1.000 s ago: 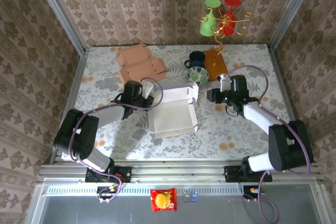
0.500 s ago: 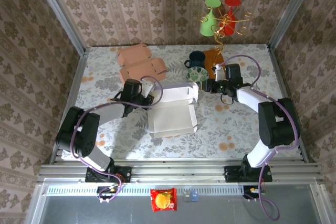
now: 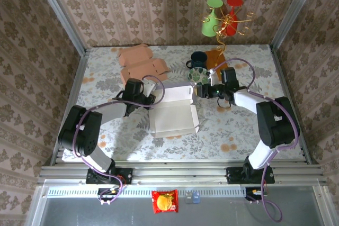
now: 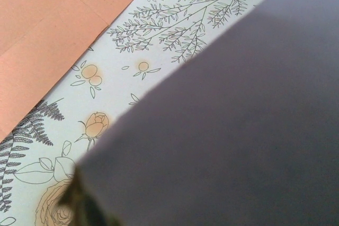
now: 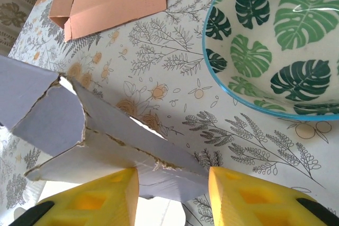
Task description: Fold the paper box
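Between the right hand's parted yellow fingers, its wrist view shows the paper box's torn flap, which is too small to read from overhead. Across the box, the left hand is closed together at the rear corner. A second ago the right hand sat well clear of the box.

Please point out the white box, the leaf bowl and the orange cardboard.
white box [image 3: 172,119], top external view, flat panel
leaf bowl [image 5: 275,41], right wrist view, inner wall
orange cardboard [image 4: 37,46], left wrist view, flat face
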Available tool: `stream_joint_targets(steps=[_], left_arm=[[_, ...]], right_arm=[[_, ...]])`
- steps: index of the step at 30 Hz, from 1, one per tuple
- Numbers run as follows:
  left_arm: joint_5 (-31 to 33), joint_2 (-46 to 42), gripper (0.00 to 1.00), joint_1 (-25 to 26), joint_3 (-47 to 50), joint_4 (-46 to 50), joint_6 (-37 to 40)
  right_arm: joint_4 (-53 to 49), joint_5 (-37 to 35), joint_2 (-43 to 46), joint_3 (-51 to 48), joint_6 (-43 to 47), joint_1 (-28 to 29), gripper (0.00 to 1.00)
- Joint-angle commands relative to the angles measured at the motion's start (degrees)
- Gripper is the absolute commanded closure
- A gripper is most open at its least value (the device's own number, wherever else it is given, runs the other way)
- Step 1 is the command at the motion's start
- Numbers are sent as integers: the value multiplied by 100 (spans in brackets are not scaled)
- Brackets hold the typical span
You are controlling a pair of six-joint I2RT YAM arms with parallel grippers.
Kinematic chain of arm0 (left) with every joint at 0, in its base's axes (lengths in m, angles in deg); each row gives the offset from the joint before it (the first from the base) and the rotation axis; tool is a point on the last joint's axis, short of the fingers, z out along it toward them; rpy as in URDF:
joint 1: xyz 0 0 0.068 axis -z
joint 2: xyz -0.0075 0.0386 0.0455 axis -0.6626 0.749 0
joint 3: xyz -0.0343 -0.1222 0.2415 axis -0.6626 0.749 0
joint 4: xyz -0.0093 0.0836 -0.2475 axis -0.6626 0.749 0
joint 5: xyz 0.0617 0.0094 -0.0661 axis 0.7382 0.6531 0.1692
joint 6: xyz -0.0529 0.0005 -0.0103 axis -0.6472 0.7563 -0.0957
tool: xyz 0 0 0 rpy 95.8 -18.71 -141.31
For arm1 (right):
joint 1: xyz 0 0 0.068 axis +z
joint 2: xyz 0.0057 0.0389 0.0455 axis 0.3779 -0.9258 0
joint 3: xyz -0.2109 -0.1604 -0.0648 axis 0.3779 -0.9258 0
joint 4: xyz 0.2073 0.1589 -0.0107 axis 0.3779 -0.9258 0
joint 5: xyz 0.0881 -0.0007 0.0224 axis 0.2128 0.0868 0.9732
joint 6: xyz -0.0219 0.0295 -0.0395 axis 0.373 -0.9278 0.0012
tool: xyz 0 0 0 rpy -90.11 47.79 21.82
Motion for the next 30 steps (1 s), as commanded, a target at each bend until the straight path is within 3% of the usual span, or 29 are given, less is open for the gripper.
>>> stream_joint_targets(steps=[1,16,30], left_arm=[[-95,70,100,-10,-156,58,200],[-55,131,100,-13,-187,55,161],[28,133,100,43,-196,49,168]], right_arm=[[66,150,123,-60,321,116,59],[-163,-421,320,-2,888,560,60],[22,-1492,209,88,895,1018,71]])
